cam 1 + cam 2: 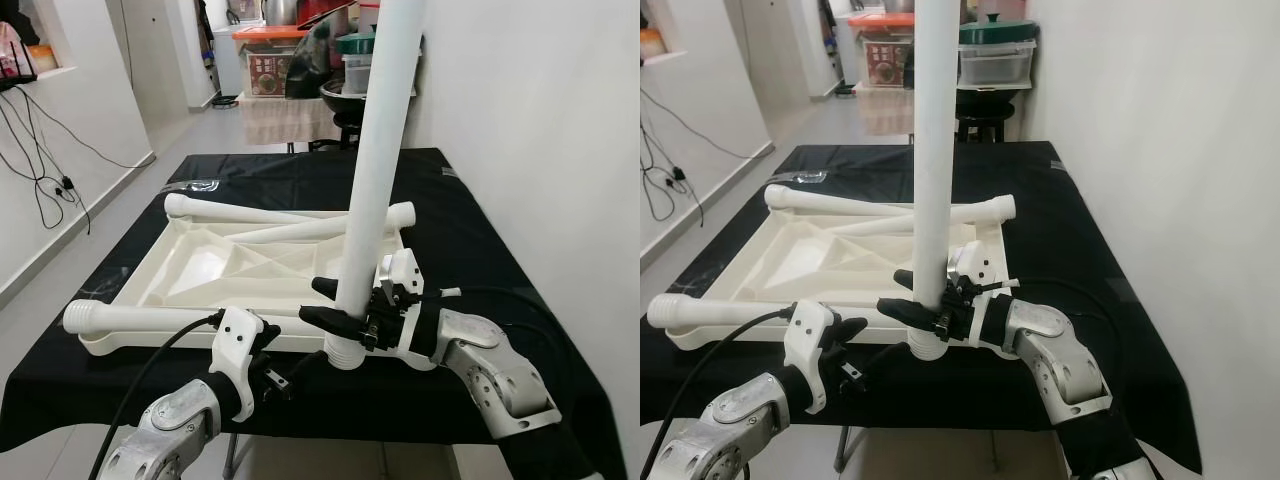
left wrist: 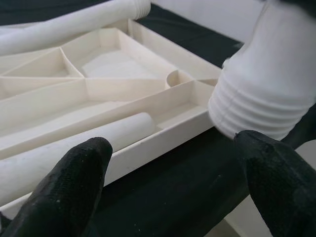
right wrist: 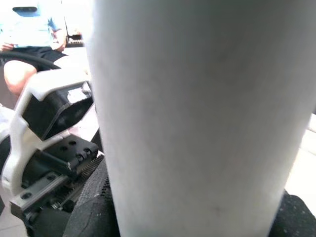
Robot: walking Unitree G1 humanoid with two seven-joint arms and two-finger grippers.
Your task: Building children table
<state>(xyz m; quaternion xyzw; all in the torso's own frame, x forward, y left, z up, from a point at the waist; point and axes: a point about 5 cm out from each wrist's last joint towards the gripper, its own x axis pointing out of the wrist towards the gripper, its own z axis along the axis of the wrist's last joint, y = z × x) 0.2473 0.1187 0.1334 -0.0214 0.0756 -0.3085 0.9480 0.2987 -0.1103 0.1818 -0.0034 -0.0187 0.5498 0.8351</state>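
The cream table top [image 1: 190,270] lies upside down on the black cloth, ribs facing up. My right gripper [image 1: 318,300] is shut on a white table leg [image 1: 378,150] and holds it upright. The leg's threaded end [image 1: 343,355] hangs just off the top's near right corner. My left gripper [image 2: 173,145] is open, close below and to the left of that threaded end [image 2: 261,98], with black fingertips [image 2: 74,173] on either side. Three more legs rest on the top: one along the far edge [image 1: 250,212], one diagonal [image 1: 310,230], one along the near edge [image 1: 130,317].
The black-covered table [image 1: 470,230] stands close to a white wall [image 1: 540,120] on the right. Storage boxes [image 1: 265,60] and a stool stand beyond its far end. Cables [image 1: 50,185] trail on the left. A seated person [image 3: 29,29] shows in the right wrist view.
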